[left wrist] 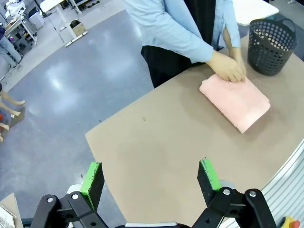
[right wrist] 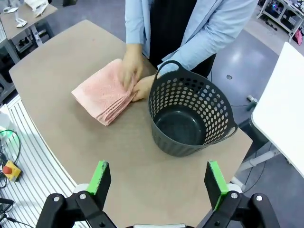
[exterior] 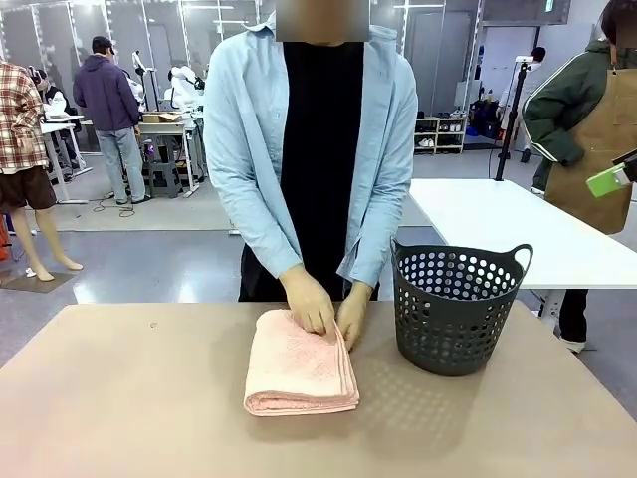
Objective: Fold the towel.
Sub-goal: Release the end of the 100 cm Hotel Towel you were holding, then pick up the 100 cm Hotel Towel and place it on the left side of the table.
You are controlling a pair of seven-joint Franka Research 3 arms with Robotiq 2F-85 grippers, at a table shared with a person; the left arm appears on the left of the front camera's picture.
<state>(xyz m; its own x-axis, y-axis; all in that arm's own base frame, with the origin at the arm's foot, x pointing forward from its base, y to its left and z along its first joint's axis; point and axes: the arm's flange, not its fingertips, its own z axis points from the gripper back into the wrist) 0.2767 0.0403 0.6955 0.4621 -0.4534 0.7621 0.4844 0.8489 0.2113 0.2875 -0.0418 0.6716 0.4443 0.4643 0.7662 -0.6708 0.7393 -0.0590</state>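
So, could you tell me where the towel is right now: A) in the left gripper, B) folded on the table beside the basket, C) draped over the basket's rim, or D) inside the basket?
B: the towel lies folded on the table beside the basket, under the person's hands.

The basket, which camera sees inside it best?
The right wrist view: it looks down into the basket, showing its inner wall and floor. The front view shows the basket side-on, outer wall mostly; the left wrist view has the basket small, near the top right corner.
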